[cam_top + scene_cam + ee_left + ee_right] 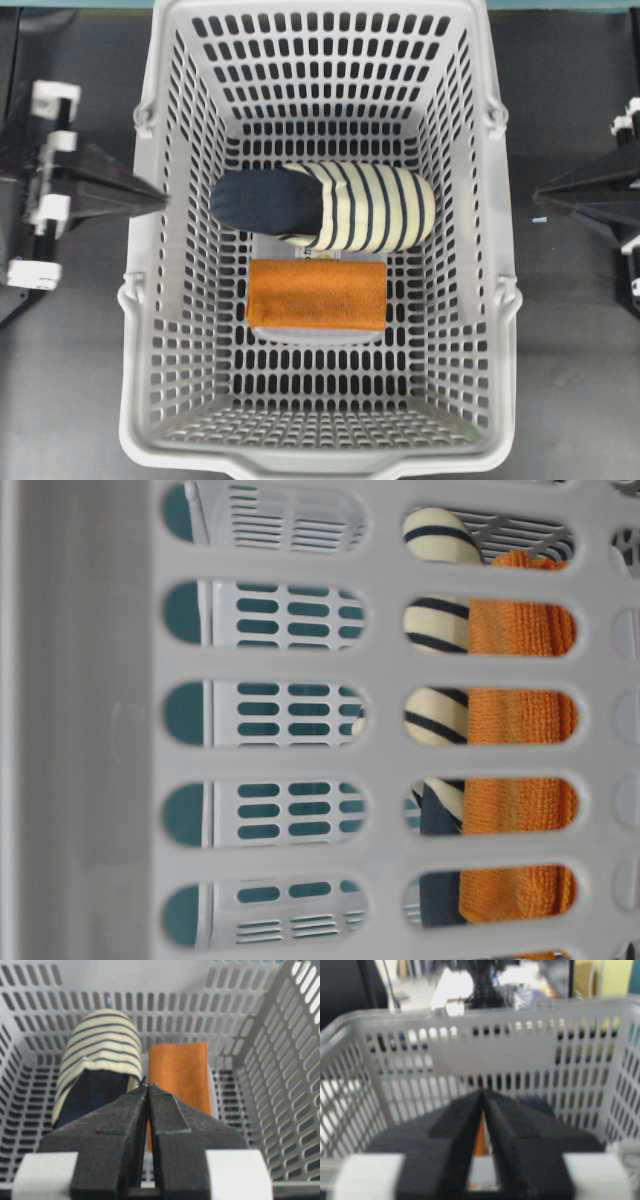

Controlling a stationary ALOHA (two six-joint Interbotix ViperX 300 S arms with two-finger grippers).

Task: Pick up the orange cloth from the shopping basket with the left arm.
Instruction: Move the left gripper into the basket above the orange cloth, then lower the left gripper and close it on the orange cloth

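Hovering at the shopping basket (pixel 150 250) rim, the left end effector (pixel 160 200) was pinched shut, empty; reaching the orange cloth (pixel 316 294) inside seemingly required opening first.

No readable text, label, brand, number or sign is showing in any view. A pale flat item (pixel 300 252) is lying under the orange cloth (pixel 316 294) and the striped slipper (pixel 330 206) on the floor of the shopping basket (pixel 150 300), and a few small dark marks are peeking out on it at the slipper's near edge, but they are too small and blurred to make out. The far background in the right wrist view is too blurred for any lettering to be read.
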